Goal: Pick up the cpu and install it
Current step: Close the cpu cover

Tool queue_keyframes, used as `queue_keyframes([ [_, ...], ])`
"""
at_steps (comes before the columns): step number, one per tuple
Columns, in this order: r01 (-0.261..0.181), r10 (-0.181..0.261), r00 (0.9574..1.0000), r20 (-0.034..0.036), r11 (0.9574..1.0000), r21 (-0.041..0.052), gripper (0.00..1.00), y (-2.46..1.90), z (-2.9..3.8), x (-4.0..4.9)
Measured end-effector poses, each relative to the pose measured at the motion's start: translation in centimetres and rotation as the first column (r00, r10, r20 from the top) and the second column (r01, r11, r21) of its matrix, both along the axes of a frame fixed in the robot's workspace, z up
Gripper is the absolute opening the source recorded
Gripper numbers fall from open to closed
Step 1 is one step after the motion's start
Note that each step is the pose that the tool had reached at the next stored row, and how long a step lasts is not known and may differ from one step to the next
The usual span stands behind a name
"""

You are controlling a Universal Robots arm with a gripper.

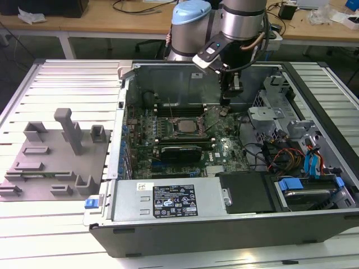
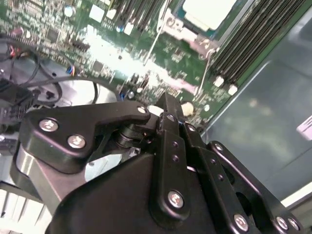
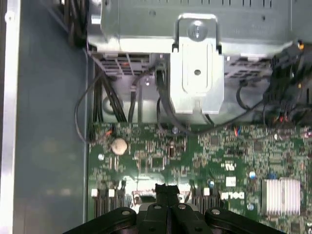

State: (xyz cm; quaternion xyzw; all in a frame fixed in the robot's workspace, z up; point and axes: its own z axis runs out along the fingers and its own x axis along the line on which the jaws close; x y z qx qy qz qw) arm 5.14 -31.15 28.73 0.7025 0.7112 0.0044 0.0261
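Cpu is partly cut off in the second wrist view, seated in socket frame. Gripper fingers are pressed together w/ nothing between (tips over motherboard), near cpu but not touching.

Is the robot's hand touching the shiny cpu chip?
Apart. In the second wrist view the hand is over the green motherboard, and the cpu lies well away from it, with bare board between them.
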Motion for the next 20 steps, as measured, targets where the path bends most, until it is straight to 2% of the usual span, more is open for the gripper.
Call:
queue_keyframes([
  [4, 0.0, 0.0, 1.0, -0.0006, 1.0, -0.0001, 0.11, -0.01, -0.07, 0.13],
  [7, 0.0, 0.0, 1.0, -0.006, 1.0, 0.0, 0.11, 0.0, -0.42, 0.31],
  [10, 0.0, 0.0, 1.0, -0.0073, 1.0, 0.0006, 0.11, 0.0, -0.79, 0.62],
  [14, 0.0, 0.0, 1.0, -0.0093, 1.0, 0.0007, 0.11, 0.0, -1.71, 0.91],
  [20, 0.0, 0.0, 0.9998, -0.0202, 1.0, 0.0008, 0.11, 0.0, -2.94, 0.98],
])
